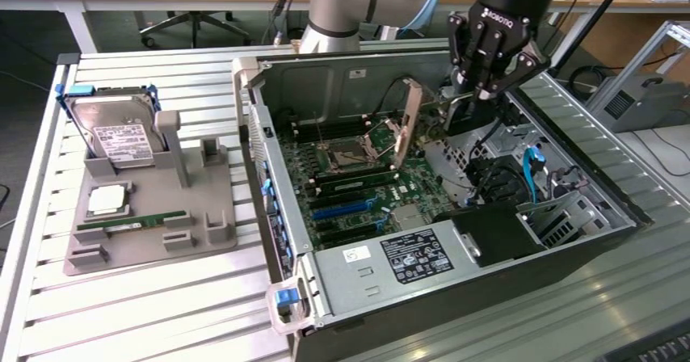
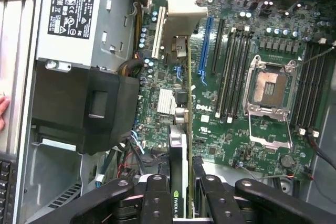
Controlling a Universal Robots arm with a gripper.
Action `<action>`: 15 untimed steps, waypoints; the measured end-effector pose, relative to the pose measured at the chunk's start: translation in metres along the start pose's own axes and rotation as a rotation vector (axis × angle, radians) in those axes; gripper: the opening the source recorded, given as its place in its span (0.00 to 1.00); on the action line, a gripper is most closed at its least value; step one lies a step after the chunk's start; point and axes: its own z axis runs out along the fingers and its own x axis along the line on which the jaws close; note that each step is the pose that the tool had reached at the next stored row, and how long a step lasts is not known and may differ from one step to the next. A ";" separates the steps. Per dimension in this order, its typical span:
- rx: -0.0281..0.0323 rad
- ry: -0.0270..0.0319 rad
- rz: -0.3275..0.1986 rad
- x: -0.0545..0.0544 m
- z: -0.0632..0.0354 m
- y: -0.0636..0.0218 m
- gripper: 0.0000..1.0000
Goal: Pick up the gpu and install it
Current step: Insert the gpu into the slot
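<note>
Slatted metal bench (image 1: pixel 161 313) in a workshop, desks and chairs behind. On it, an open computer case (image 1: pixel 323 83) lying on its side, mainboard (image 2: pixel 220 129) facing up.

Gripper (image 2: pixel 182 182) above the case, jaws part-way closed and clamped on the graphics card (image 2: pixel 177 150), 1 finger (image 2: pixel 156 198) against each flat face. Card standing on edge between the jaws, beige bracket at the end farthest from them, lower edge close over the mainboard among the long slots. Seated in a slot or just above it: cannot tell.

To 1 side of the jaws, empty processor socket (image 2: pixel 270 90); to the other, grey power supply (image 2: pixel 79 14). Well away from the jaws, outside the case, hard drive (image 1: pixel 119 136) upright in a grey stand (image 1: pixel 205 216).

Probably light and stiff, yet fragile: thin board, small parts, bare contacts along 1 edge. Safest hold likely across the flat faces near the top edge, as here, clear of contacts. Smooth faces, so some risk of slipping or twisting under a sideways push.
</note>
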 end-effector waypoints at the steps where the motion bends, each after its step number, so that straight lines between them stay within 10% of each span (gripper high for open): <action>1: 0.0006 -0.0073 0.005 0.000 0.0000 0.0003 0.27; 6: 0.0018 -0.0384 0.036 0.000 0.0003 0.0006 0.27; 15: -0.0077 -0.0525 0.143 0.000 0.0024 0.0005 0.27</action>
